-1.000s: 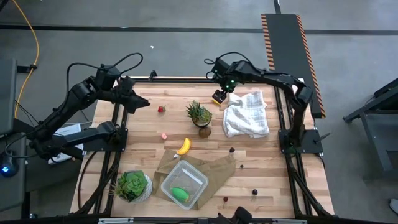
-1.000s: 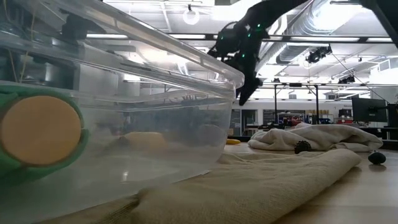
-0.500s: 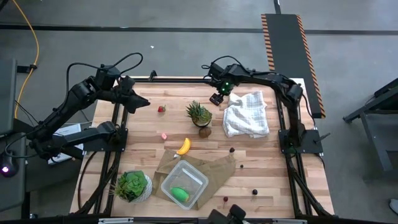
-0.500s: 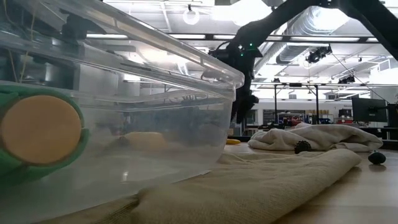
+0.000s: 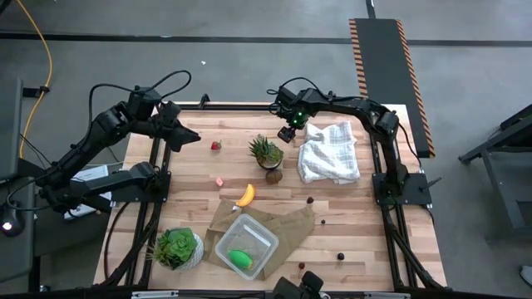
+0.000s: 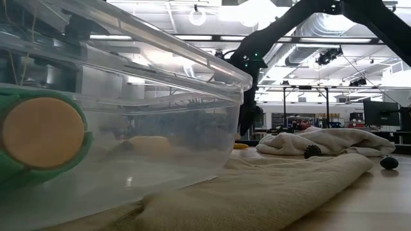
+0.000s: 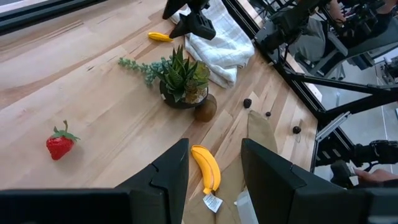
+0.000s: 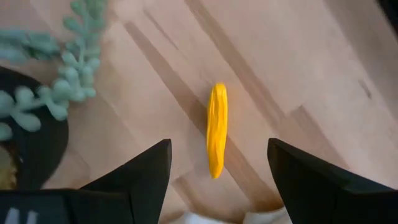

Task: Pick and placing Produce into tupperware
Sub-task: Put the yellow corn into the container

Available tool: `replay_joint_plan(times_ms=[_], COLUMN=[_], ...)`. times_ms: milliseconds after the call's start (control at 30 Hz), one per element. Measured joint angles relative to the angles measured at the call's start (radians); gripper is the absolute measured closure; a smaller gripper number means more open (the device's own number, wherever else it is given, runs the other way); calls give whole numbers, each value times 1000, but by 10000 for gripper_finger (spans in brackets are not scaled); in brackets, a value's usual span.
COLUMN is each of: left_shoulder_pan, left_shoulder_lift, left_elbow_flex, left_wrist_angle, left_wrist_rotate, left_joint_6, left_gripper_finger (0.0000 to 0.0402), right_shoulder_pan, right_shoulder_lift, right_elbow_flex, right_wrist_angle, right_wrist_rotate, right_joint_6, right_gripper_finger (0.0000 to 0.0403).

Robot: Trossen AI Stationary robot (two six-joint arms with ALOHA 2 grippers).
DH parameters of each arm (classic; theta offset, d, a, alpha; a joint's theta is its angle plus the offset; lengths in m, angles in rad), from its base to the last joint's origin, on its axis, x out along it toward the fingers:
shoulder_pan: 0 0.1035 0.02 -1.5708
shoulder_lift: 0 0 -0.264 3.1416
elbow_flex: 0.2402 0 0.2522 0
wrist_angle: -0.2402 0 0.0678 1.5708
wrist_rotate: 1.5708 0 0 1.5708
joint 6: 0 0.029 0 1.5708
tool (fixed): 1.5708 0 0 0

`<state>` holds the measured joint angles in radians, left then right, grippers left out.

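Observation:
The clear tupperware point(image 5: 246, 243) stands on a brown cloth near the table's front edge, with a green oval point(image 5: 241, 258) inside it. A yellow banana point(image 5: 244, 195), a red strawberry point(image 5: 216, 146), a brown kiwi point(image 5: 273, 175) and a small pink piece point(image 5: 219, 182) lie on the wood. A yellow-orange piece point(image 8: 216, 129) lies flat at the far side, beside the white cloth. My right gripper point(image 5: 288, 131) hangs open just above it, pointing down, one finger on either side point(image 8: 219, 163). My left gripper point(image 5: 187, 137) waits open, raised over the far left point(image 7: 214, 165).
A spiky potted plant point(image 5: 266, 152) stands close to my right gripper, on the table's far half. The white cloth point(image 5: 328, 152) lies just right of it. A leafy plant in a white pot point(image 5: 176, 247) sits front left. Small dark pieces point(image 5: 310, 199) lie on the right half.
My right gripper has come down toward the yellow-orange piece and shifted a little toward the table's left, staying open. The produce and the tupperware have not moved.

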<state>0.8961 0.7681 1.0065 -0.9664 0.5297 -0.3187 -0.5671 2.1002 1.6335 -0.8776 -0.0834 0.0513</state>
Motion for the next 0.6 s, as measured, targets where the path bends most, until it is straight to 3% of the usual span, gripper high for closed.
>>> replay_joint_plan(times_ms=[600], left_shoulder_pan=[0], left_shoulder_lift=[0], left_elbow_flex=[0], left_wrist_angle=[0], left_wrist_rotate=[4], left_joint_6=[0], left_gripper_finger=[268], right_shoulder_pan=[0], right_shoulder_lift=[24], right_elbow_flex=[1], right_wrist_angle=[24], right_wrist_rotate=[-9], right_joint_6=[-1], right_gripper_finger=[147])
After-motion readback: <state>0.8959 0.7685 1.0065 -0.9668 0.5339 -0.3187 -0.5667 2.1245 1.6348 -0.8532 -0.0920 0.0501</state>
